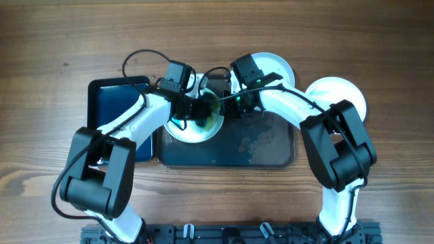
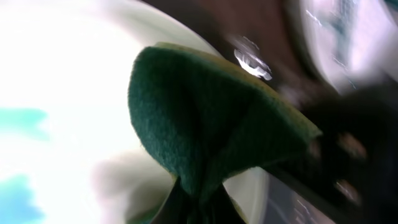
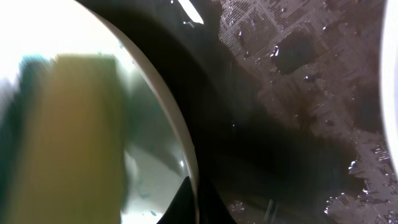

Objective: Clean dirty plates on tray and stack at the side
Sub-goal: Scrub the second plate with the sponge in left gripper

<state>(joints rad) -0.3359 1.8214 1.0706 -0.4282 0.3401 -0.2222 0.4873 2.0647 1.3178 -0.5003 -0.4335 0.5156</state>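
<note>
From overhead, the left gripper [image 1: 203, 112] and right gripper [image 1: 230, 107] meet over one plate [image 1: 190, 132] lying on the left part of the tray [image 1: 271, 146]. A green sponge [image 1: 211, 115] sits between them on the plate's right side. Of two other plates [image 1: 278, 66] [image 1: 339, 91], one overlaps the tray's far right corner and one lies off the tray, beyond and to the right of the right gripper. The left wrist view shows its fingers [image 2: 186, 208] closed tight on the folded sponge [image 2: 199, 118], which is pressed to the plate just ahead of them. Blue smears [image 2: 22, 118] remain off to the gripper's left. In the right wrist view, the fingers [image 3: 189, 202] seem pinched on the plate's rim [image 3: 180, 124], steadying it, with the blurred sponge [image 3: 68, 143] to their left and wet tray floor [image 3: 298, 81] to their right. I judge the scrubbing of this plate to be mid-way. The next move calls for sweeping the sponge leftward over the remaining paint while the right gripper keeps the rim from sliding. Stacking comes after.
</note>
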